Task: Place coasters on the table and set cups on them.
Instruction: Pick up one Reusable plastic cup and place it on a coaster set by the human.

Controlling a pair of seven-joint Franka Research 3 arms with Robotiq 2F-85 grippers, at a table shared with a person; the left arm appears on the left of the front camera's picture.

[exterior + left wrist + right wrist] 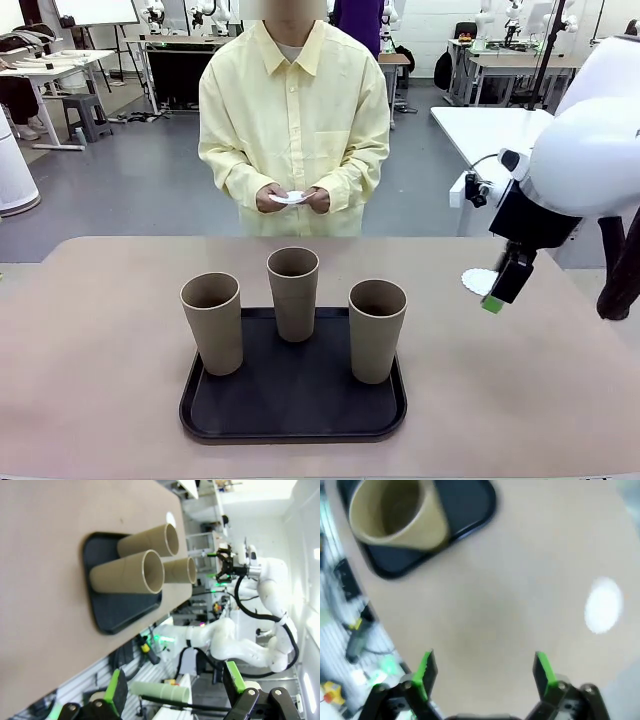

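Three tan cups stand on a black tray (290,415): left (213,322), middle (293,293) and right (376,330). One white coaster (475,281) lies on the beige table (100,330) at the right. My right gripper (500,290) hovers high above and beside it, open and empty. In the right wrist view the coaster (603,605) lies ahead and to one side of the open gripper (485,672), with a cup (395,515) farther off. The person holds another coaster (290,198) in both hands. My left gripper (175,690) is open and empty, off the table's edge, looking at the cups (127,572).
The person in a yellow shirt (295,110) stands at the far side, hands held at the waist. A white table (480,125) stands behind at the right. Bare tabletop (510,580) lies between the tray (470,510) and the coaster. The left wrist view shows my right arm (265,580) across the table.
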